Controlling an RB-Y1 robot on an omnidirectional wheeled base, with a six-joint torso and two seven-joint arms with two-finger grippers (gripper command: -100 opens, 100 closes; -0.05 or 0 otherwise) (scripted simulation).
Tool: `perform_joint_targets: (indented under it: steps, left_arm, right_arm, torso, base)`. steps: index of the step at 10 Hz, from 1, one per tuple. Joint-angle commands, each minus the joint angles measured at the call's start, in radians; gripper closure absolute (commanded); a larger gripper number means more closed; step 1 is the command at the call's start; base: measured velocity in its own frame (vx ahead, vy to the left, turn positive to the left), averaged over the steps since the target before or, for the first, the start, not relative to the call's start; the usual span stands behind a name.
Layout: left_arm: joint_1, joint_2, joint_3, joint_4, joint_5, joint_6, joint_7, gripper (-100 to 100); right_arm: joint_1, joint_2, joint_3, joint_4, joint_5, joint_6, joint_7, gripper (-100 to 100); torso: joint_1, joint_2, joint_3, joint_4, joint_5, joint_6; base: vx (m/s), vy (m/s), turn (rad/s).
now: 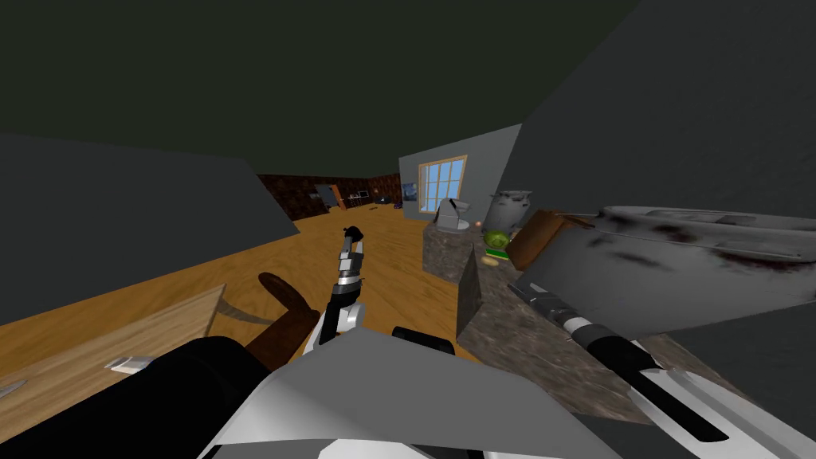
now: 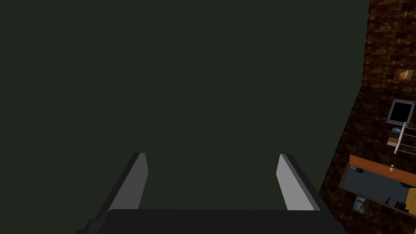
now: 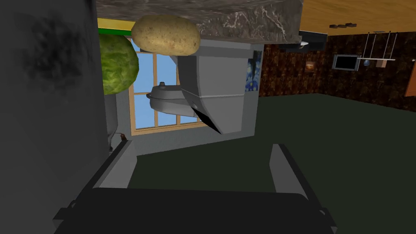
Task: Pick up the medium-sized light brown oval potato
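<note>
A light brown oval potato [image 3: 165, 35] lies on the dark marbled counter [image 3: 243, 18], near a green lettuce head [image 3: 115, 65]. The right wrist view is rolled over, so the counter runs along its top. My right gripper [image 3: 203, 144] is open and empty, aimed along the counter with the potato well ahead of its fingertips and off to one side. In the head view the potato [image 1: 489, 260] is a small tan spot just in front of the lettuce [image 1: 496, 241], beyond my right forearm [image 1: 574, 323]. My left gripper [image 2: 211, 162] is open and raised over the floor [image 1: 353, 233].
A large grey stained pot [image 1: 677, 263] lies close beside my right arm on the counter [image 1: 526, 351]. Behind the potato stand a grey appliance [image 1: 453, 215], a grey pot [image 1: 508, 209] and a brown box [image 1: 538, 235]. A wooden table [image 1: 96, 351] and brown chair [image 1: 283, 307] are at the left.
</note>
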Motion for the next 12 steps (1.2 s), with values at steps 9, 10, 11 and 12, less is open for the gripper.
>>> perform_joint_targets:
  steps: [9, 10, 11, 12]
  left_arm:
    - [0.0, 0.0, 0.0, 0.0, 0.0, 0.0, 0.0, 0]
    - [0.0, 0.0, 0.0, 0.0, 0.0, 0.0, 0.0, 0]
    - [0.0, 0.0, 0.0, 0.0, 0.0, 0.0, 0.0, 0]
    - [0.0, 0.0, 0.0, 0.0, 0.0, 0.0, 0.0, 0]
  right_arm:
    - [-0.037, -0.181, 0.054, 0.253, 0.167, 0.092, 0.039, -100]
    - [-0.042, -0.21, 0.066, 0.297, 0.198, 0.109, 0.044, -100]
    - [-0.042, -0.21, 0.066, 0.317, 0.198, 0.109, 0.044, -100]
    - [-0.048, -0.237, 0.078, 0.346, 0.229, 0.125, 0.048, -100]
  torso:
    - [-0.001, -0.001, -0.001, 0.0, 0.0, 0.0]
    - [-0.001, -0.002, -0.001, 0.0, 0.0, -0.001]
    - [0.0, -0.004, -0.002, -0.001, 0.0, -0.002]
    - [0.0, -0.003, -0.002, -0.001, 0.0, 0.0]
  base:
    - [0.018, 0.082, 0.128]
    - [0.059, 0.109, 0.304]
    - [0.053, 0.083, 0.079]
    - [0.041, 0.087, 0.129]
